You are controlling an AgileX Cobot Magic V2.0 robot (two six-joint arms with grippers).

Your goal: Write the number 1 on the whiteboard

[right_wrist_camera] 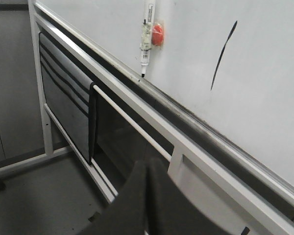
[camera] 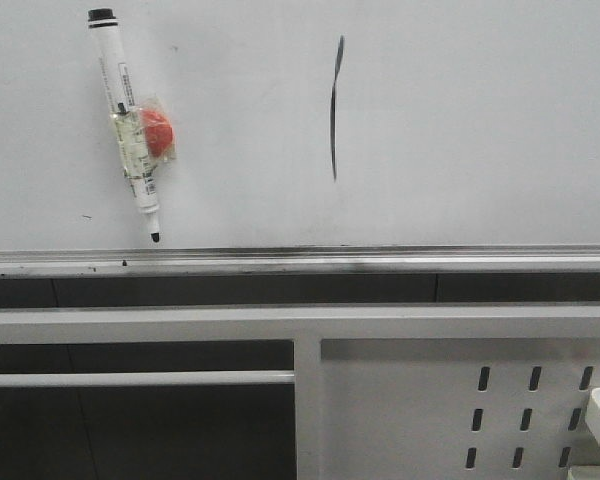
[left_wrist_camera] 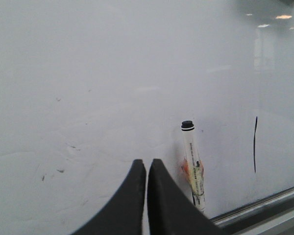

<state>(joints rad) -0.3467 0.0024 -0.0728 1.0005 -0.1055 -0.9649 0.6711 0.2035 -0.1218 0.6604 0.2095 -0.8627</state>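
Number 1 [camera: 335, 108] drawn in black at centre of whiteboard [camera: 480, 120]; marker pen [camera: 127, 125] stuck by red magnet [camera: 157, 133] at nine o'clock of the stroke, tip uncapped, just above silver rail [camera: 300, 262]. Left gripper [left_wrist_camera: 146, 169] pressed together, empty; right gripper [right_wrist_camera: 148, 169] likewise closed, low. Likely risks: wet ink smudged by a passing finger, pen knocked loose.

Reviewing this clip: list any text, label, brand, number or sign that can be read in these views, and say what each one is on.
"1": a hand-drawn black stroke on the whiteboard, the only readable mark.
Printed label on the marker pen stuck to the board: dark lettering along the barrel, too small and blurred to read in any view.
Small dark specks on the board: smudges, not writing.
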